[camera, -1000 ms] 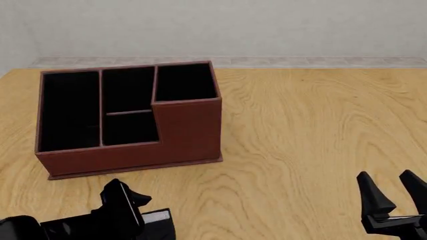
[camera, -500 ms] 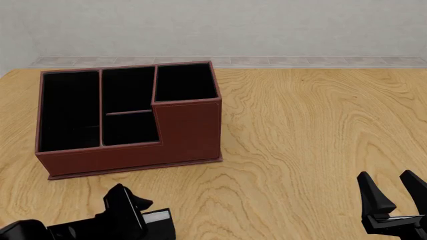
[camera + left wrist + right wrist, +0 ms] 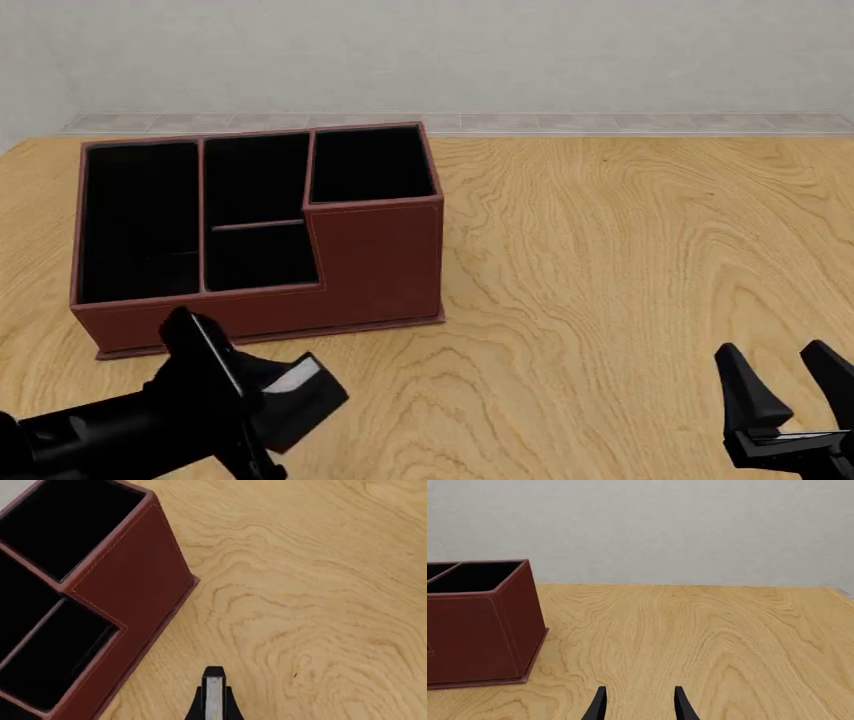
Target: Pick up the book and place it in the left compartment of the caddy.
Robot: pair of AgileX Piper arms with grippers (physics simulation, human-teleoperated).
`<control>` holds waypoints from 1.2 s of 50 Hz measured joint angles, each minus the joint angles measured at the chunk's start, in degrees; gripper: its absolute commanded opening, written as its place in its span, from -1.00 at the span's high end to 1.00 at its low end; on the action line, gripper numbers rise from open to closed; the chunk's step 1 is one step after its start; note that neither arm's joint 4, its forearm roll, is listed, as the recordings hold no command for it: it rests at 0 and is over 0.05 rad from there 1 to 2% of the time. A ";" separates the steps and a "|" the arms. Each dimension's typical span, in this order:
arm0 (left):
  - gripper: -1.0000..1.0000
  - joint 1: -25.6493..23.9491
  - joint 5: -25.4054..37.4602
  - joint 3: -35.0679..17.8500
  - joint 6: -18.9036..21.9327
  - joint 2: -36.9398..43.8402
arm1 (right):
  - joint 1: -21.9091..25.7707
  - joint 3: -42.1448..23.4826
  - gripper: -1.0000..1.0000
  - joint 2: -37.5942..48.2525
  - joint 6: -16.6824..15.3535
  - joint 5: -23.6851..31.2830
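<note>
1. Black-covered book [image 3: 296, 388]: my left gripper [image 3: 240, 400] is clenching it across its covers, lifted just in front of the caddy [image 3: 374, 255].
2. Rigid and light, I judge; covers possibly slippery.
3. Right gripper [image 3: 790, 395] is idling, jaws apart.

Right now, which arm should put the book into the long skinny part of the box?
The left arm. Its fingers already pinch the book, just in front of the caddy and near the left compartment. The right fingers are open, empty and far off on the other side.
</note>
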 measured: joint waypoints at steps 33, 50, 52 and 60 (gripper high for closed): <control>1.00 5.71 10.35 -14.73 -4.28 -10.33 | -0.01 0.01 -1.00 1.38 0.50 -1.04; 1.00 16.49 11.58 -21.98 -2.01 -8.07 | -0.27 0.00 -1.00 1.40 0.57 -1.12; 1.00 17.39 11.79 -22.56 -1.81 -7.72 | -0.30 0.00 -1.00 1.36 0.60 -1.09; 1.00 21.38 12.31 -24.66 -1.04 -5.86 | -0.41 0.02 -1.00 1.07 0.77 -0.88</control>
